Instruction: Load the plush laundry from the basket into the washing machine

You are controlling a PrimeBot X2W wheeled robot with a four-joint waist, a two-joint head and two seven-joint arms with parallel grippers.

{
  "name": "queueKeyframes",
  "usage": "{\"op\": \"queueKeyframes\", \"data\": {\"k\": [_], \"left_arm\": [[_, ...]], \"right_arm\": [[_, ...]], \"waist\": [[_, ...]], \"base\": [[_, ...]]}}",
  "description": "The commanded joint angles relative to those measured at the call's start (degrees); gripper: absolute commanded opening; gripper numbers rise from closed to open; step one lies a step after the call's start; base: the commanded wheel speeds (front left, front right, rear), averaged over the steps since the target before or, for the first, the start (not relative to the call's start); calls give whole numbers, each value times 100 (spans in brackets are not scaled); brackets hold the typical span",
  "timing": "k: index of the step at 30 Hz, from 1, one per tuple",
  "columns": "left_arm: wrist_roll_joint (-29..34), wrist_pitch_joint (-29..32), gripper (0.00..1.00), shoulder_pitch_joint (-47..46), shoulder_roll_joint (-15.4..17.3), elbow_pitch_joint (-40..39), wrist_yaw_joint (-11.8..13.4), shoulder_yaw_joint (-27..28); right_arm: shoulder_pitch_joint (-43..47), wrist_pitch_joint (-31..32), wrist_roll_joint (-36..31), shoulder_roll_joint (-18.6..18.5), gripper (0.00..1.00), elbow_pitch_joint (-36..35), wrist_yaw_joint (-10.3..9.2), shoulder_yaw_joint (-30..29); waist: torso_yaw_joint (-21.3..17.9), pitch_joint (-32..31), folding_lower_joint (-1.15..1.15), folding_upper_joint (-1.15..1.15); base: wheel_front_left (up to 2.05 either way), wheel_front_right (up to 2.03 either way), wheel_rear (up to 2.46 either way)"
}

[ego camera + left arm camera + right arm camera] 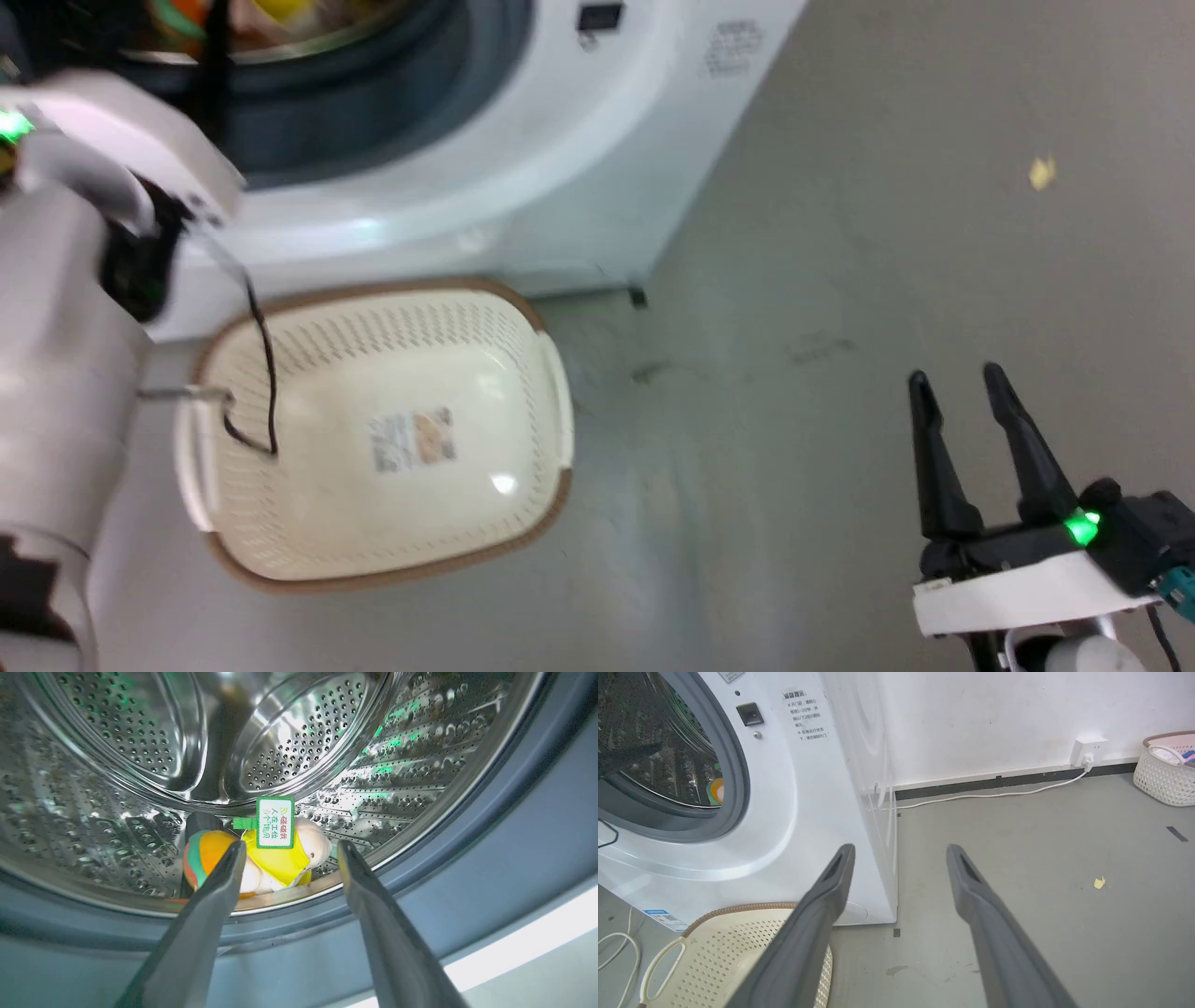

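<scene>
The washer (523, 168) stands white on the grey floor (887, 280), its opening at 11 o'clock in the head view. Inside the grey gasket (490, 849) is the shiny holed drum (117, 826).

The basket (392, 327) sits on the floor at 6 o'clock from the opening, close against the washer's front. A sticker (414, 439) shows on its bottom. The pale left arm (65, 373) rises along 9 o'clock of the head view toward the opening, and a dark cable (266, 373) hangs from it over the basket's left side.

The right gripper (956, 375) hovers over bare floor at 4 o'clock, well apart from the basket, its fingers spread wide with nothing between them. In its wrist view the tips (900, 848) point at the washer's corner.

The left gripper (290, 843) reaches into the washer's mouth, fingers wide apart. The doll (275, 863) lies on the drum's bottom just inside the front lip, at 12 o'clock from the gripper. It sits between the two fingers and just beyond the tips. The left finger (219, 891) overlaps its orange end; whether it touches cannot be told. The doll's pale head points to 3 o'clock, and its green tag (275, 822) stands at 12 o'clock above the yellow clothing.

Far off at 2 o'clock in the right wrist view a second basket (1164, 779) stands by the wall, near a socket (1087, 749). A yellow scrap (1099, 883) lies on the floor.
</scene>
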Motion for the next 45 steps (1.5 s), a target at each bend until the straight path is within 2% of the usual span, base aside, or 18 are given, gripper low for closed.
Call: {"op": "queueKeyframes", "data": {"k": [1, 5, 12, 15, 17, 24, 30, 34, 45], "left_arm": [[-36, -103, 100, 212, 0, -87, 19, -14], [67, -229, 100, 860, -114, -520, 50, -38], [430, -243, 100, 2531, -153, -2213, 593, 681], [575, -243, 100, 3463, -156, -2799, 836, 792], [708, -243, 100, 4001, -158, -3150, 1065, 812], [1023, -244, 100, 5485, -400, -4158, 1568, 1023], [1516, -244, 100, 6274, -645, -4523, 1900, 1285], [2082, -244, 100, 6538, -702, -4641, 1986, 1314], [2291, -244, 100, 6803, -1161, -4694, 1747, 1754]], "right_arm": [[77, -26, -60, -1, 100, 47, 3, -61], [173, -26, -207, -1, 100, 139, 3, -180], [391, -26, -366, -1, 100, 230, 3, -231], [513, -26, -385, -1, 100, 260, 3, -247], [609, -26, -390, -1, 100, 265, 3, -262], [986, -26, -522, -1, 100, 298, 3, -167], [1229, -26, -507, -1, 100, 356, 3, -112], [1325, -26, -430, -1, 100, 405, 3, -132], [1390, -26, -420, -1, 100, 479, 3, -108]], "waist": [[493, -666, 1, 0], [784, -1200, 1, 0], [1157, -2010, 1, 0], [1268, -2275, 1, 0], [1347, -2400, 1, 0], [1542, -2711, 1, 0], [1608, -2799, 1, 0], [1638, -2825, 1, 0], [1661, -2858, 1, 0]], "base": [[0, 0, 0], [0, 0, 0], [0, 0, 0], [0, 0, 0], [0, 0, 0], [0, 0, 0], [0, 0, 0], [0, 0, 0], [0, 0, 0]]}}
